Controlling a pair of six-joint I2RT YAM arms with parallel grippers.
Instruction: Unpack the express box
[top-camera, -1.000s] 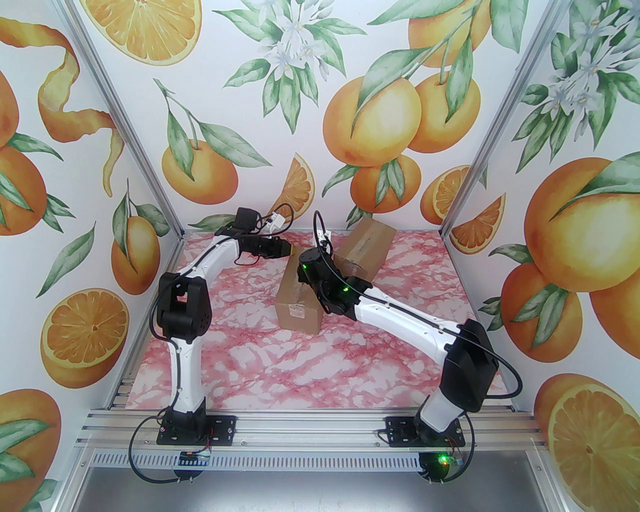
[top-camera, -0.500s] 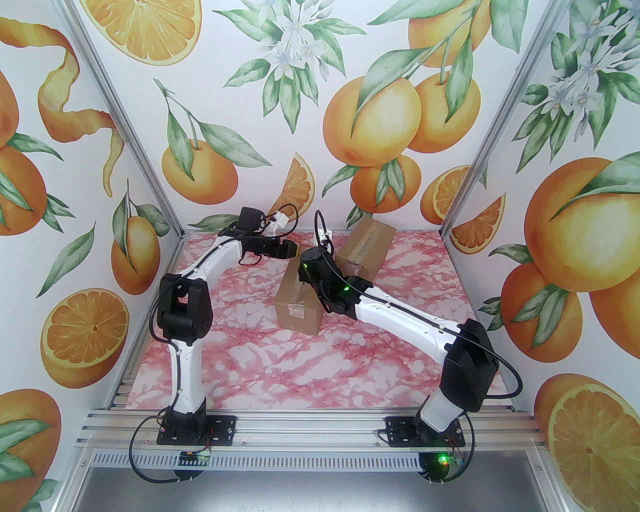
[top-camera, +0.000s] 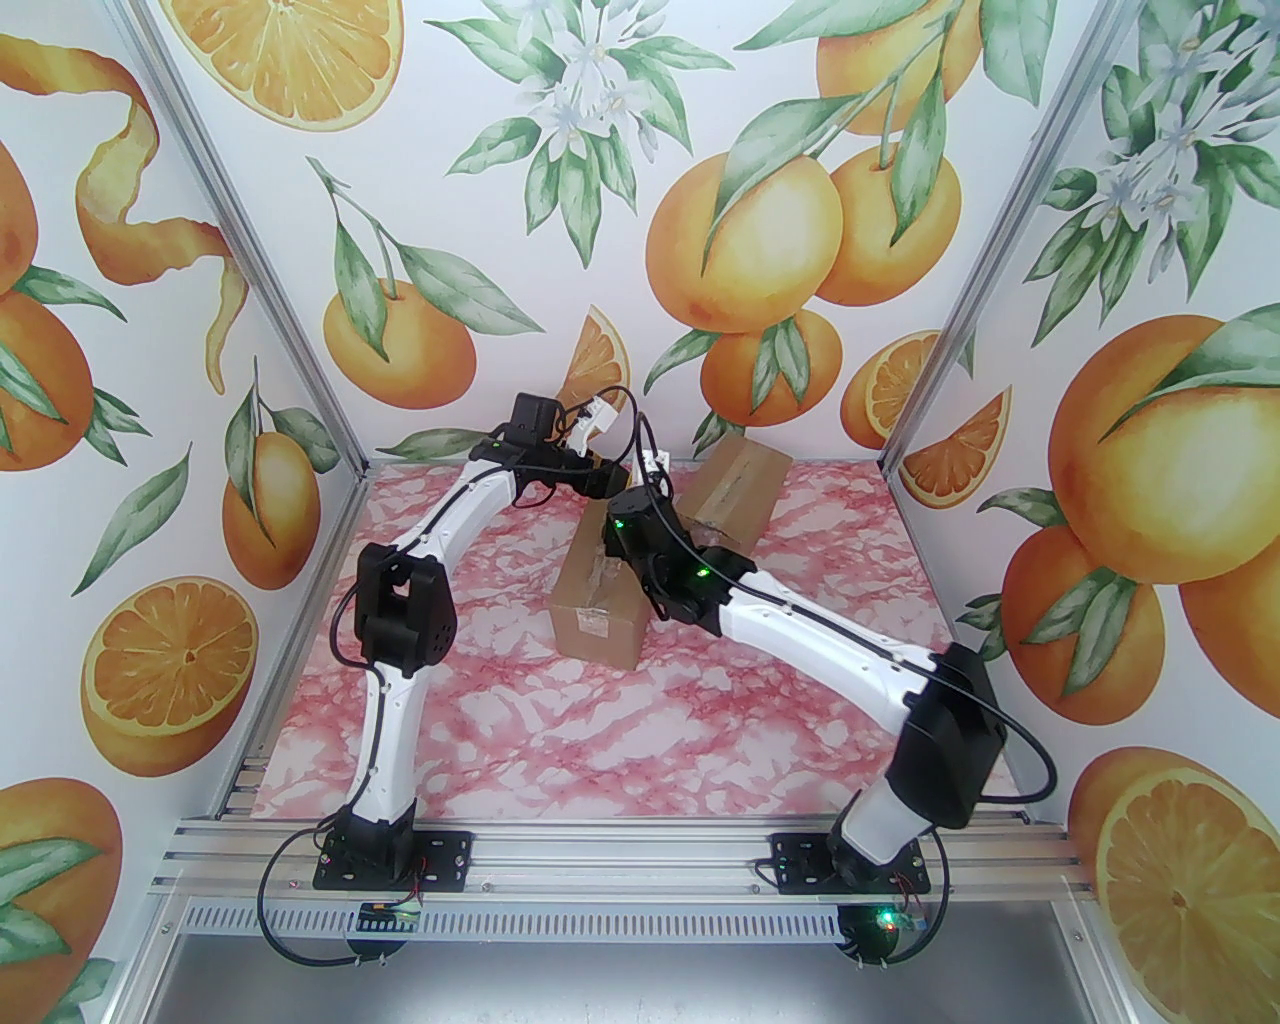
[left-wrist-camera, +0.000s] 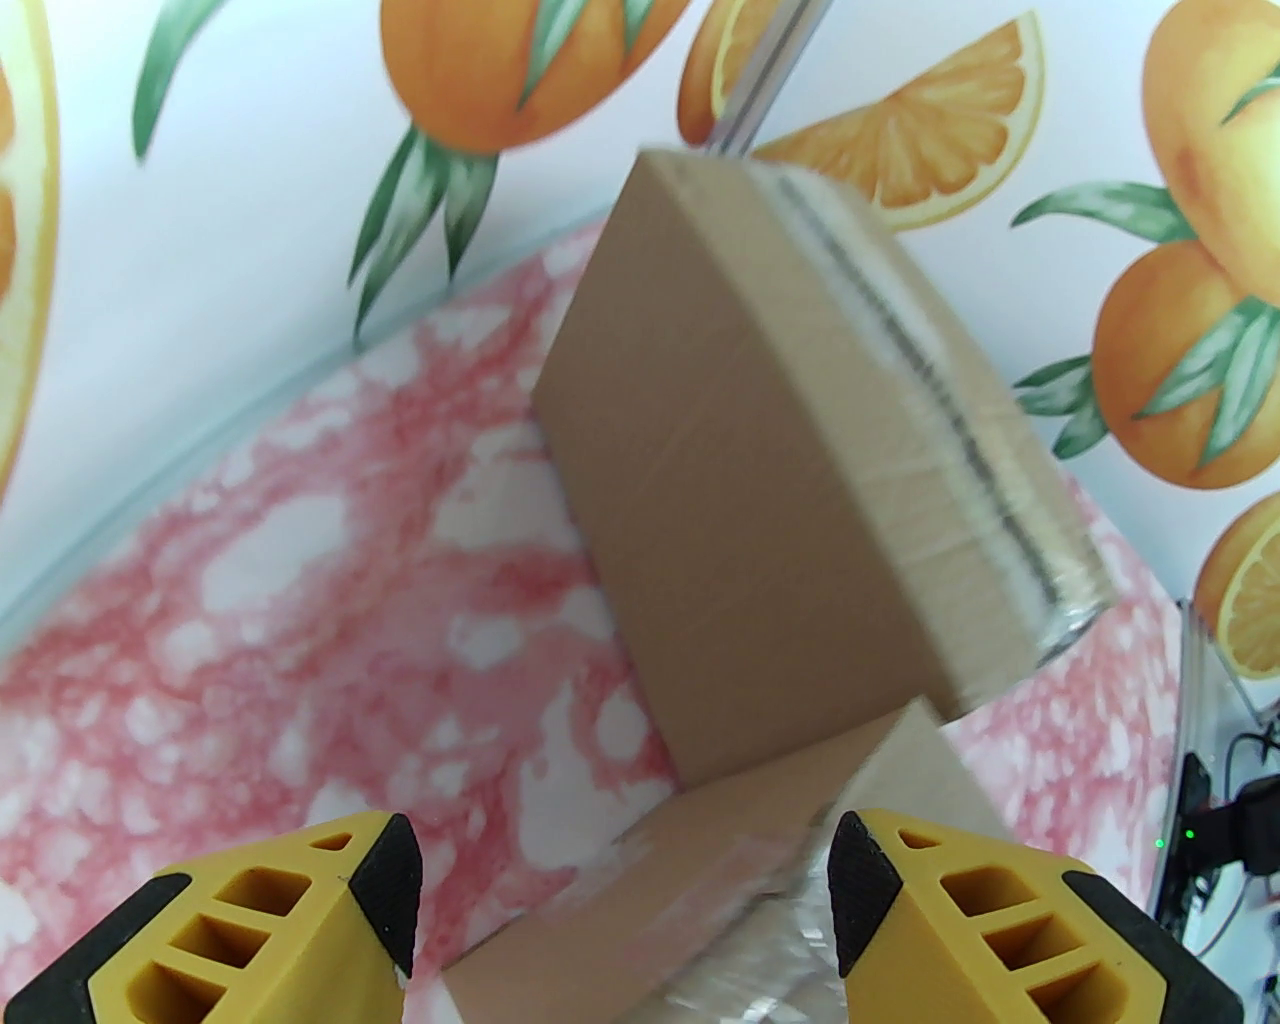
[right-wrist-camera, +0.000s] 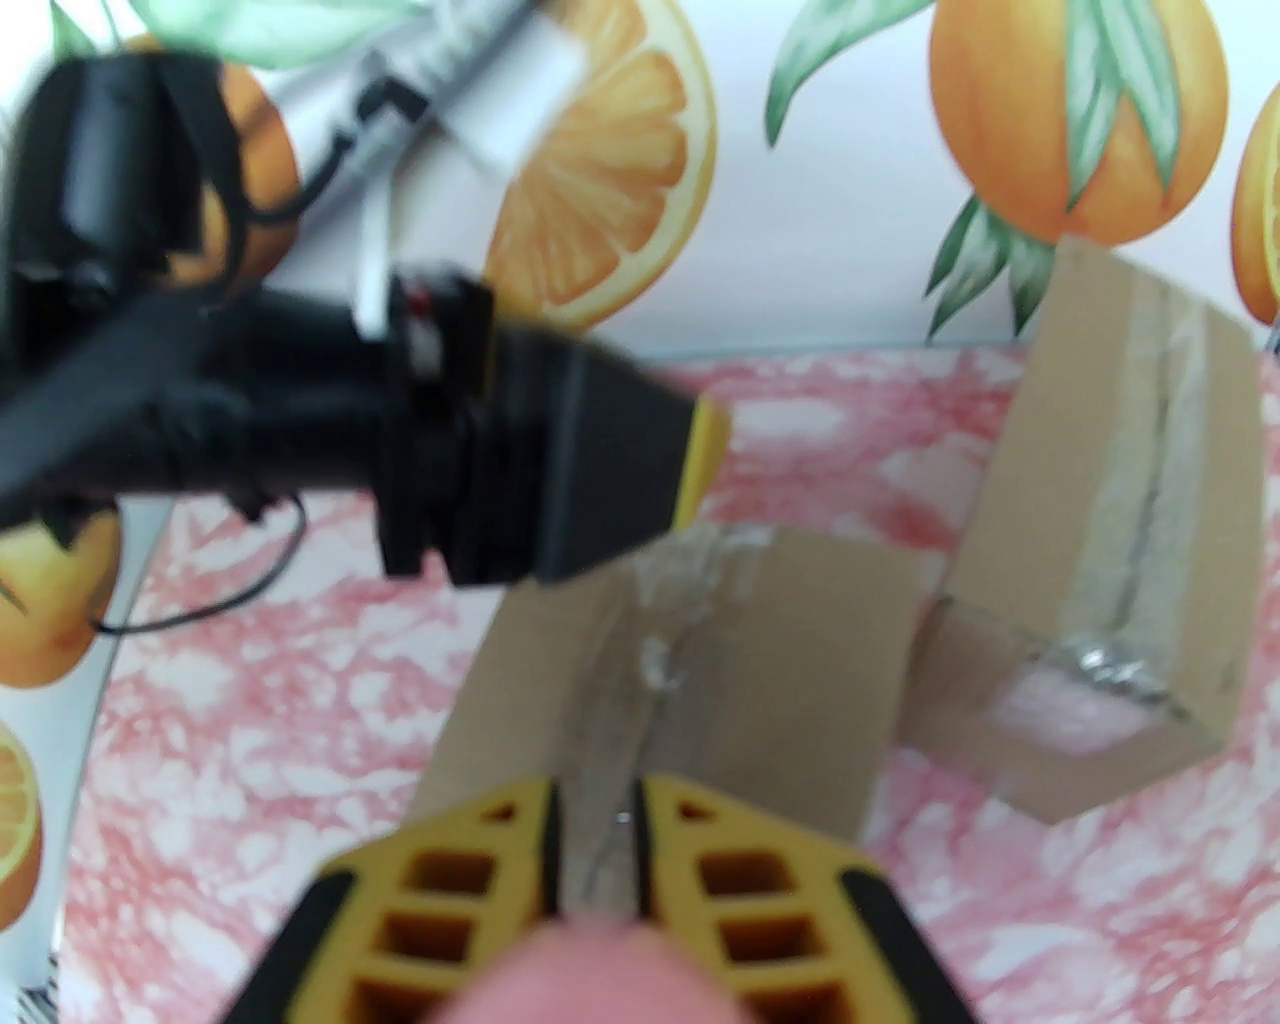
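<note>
Top external view: the left arm (top-camera: 440, 540) has swung right toward frame centre, and its fingers (left-wrist-camera: 290, 900) have just sprung apart. They are spread above the far end of the box (top-camera: 600, 620) and hold nothing, so a fresh grip is probably coming. The box lies mid-frame on the bench (top-camera: 600, 740), flaps closed. The right fingers (right-wrist-camera: 460, 880), nearly pressed together, hold nothing over the seam.
</note>
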